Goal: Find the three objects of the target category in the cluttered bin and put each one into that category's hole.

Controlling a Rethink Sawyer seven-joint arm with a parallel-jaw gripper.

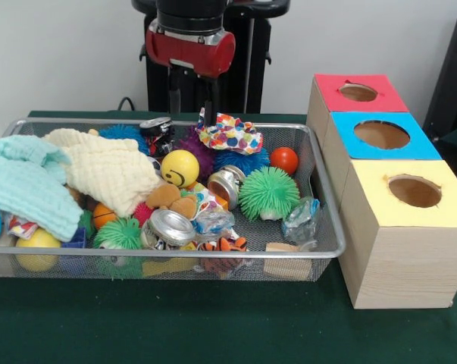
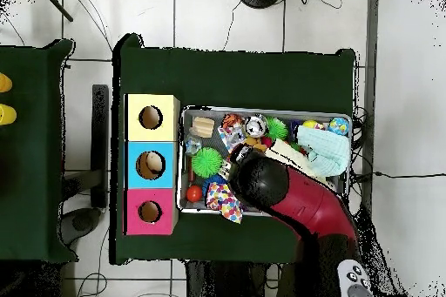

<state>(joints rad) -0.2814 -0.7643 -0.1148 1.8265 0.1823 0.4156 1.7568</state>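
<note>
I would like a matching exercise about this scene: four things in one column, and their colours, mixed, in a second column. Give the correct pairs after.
Things:
1. smiley ball
2. spiky ball near the bin's right wall
3. box farthest from the camera in the front view
4. folded cloth at the bin's left end

Colours:
A. green
B. pale mint
C. yellow
D. pinkish red top

Pairs: 1-C, 2-A, 3-D, 4-B
</note>
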